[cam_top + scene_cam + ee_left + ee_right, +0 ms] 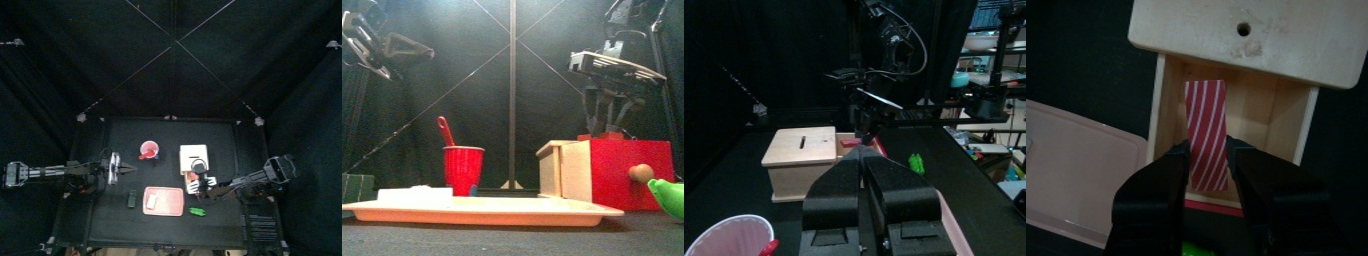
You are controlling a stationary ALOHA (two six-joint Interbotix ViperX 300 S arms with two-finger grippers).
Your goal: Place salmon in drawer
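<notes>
The red-and-white striped salmon strip [1207, 130] hangs inside the light-tan wooden drawer's [1280, 110] open tray, pinched by the right gripper [1209, 152]. The left gripper [862, 165] rests closed, empty. No writing shows anywhere.

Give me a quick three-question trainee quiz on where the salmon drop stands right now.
1. True or false: the drawer is open.
2. Where is the salmon? A) on the pink board B) over the open drawer, in the right gripper C) in the red cup
3. Which gripper hangs clear of the drawer, holding nothing?

Key: 1 true; 2 B; 3 the left gripper.
</notes>
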